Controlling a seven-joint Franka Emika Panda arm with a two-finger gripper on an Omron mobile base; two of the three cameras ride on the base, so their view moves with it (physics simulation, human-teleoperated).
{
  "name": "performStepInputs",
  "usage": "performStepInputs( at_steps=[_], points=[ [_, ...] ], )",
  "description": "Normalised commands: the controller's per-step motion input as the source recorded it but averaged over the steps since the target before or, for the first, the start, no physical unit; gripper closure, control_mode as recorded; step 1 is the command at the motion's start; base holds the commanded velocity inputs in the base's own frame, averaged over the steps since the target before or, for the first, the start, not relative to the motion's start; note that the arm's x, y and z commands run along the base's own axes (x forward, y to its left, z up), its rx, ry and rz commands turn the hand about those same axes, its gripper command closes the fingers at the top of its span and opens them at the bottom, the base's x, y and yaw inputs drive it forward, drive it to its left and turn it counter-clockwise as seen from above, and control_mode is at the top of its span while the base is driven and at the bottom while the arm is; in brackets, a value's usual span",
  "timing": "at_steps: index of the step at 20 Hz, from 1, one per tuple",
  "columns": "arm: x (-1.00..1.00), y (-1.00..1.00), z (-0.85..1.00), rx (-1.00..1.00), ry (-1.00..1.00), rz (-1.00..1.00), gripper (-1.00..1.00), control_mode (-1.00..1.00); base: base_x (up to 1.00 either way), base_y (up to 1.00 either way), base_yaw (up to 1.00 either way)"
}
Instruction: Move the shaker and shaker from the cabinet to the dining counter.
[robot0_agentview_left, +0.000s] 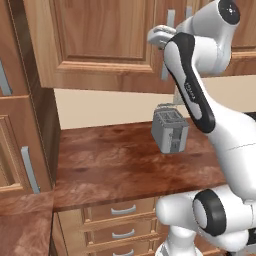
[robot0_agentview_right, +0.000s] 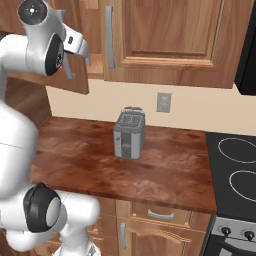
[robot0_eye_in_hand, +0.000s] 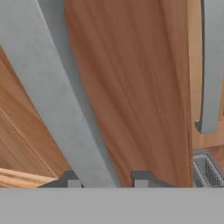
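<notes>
Cabinet front: cabinet door (robot0_agentview_left: 102, 37) is partly open.
Worktop (robot0_agentview_left: 115, 165): open left of the toaster (robot0_agentview_left: 170, 131).
Right side: stove (robot0_agentview_right: 235, 170) borders the worktop.

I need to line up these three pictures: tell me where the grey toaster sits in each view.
Left base view: toaster right of centre on the worktop, beside the arm.
Right base view: toaster at centre, below the wall outlet.
Hand view: its slotted top at the lower right edge.
Shared landmark: the cabinet's grey bar handle.
</notes>
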Motion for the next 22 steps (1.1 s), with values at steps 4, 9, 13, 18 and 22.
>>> performStepInputs(
  at_steps=[4, 9, 13, 18, 22],
  points=[
    [-0.83, 0.21, 0.00, 0.00, 0.00, 0.00, 1.00, -1.00, 0.00, 0.00, 0.00],
    [-0.80, 0.27, 0.00, 0.01, 0.00, 0.00, 1.00, -1.00, 0.00, 0.00, 0.00],
    [-0.79, 0.32, 0.00, 0.00, 0.00, 0.00, 1.00, -1.00, 0.00, 0.00, 0.00],
    [-0.75, 0.33, 0.00, 0.01, 0.00, 0.00, 1.00, -1.00, 0.00, 0.00, 0.00],
    [-0.63, 0.34, -0.02, 0.00, 0.00, 0.00, -1.00, -1.00, 0.00, 0.00, 0.00]
  ],
)
